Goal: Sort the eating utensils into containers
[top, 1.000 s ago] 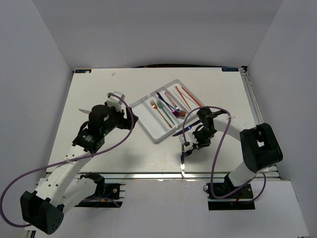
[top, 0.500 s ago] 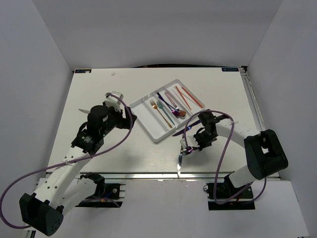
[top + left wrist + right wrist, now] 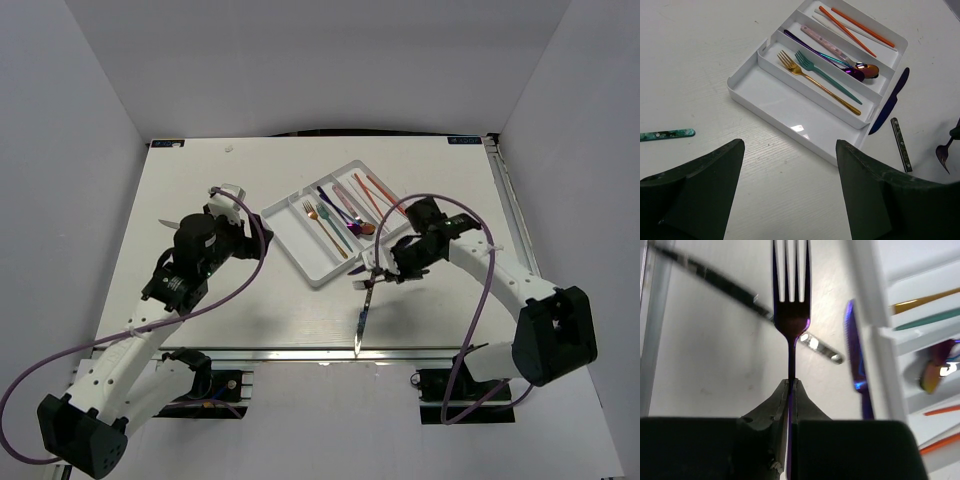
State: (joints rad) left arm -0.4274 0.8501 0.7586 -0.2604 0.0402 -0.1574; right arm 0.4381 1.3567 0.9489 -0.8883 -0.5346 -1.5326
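My right gripper (image 3: 791,382) is shut on the thin handle of an iridescent purple fork (image 3: 790,300), tines pointing away; from above the right gripper (image 3: 385,272) hangs just right of the white tray (image 3: 315,262). The tray's compartments hold a gold fork (image 3: 812,82), a teal fork (image 3: 827,82), a purple spoon (image 3: 850,70) and red-orange chopsticks (image 3: 852,27). A purple-blue knife (image 3: 890,102) lies against the tray's right side. A dark-handled silver knife (image 3: 360,325) lies near the front edge. My left gripper (image 3: 787,200) stands open and empty over the table left of the tray.
A teal speckled handle (image 3: 665,134) lies on the table by my left arm, its silver blade (image 3: 170,222) showing from above. White walls close in the table on three sides.
My right gripper has shut on the purple fork and carried it up off the table toward the tray. The left arm has hardly moved.
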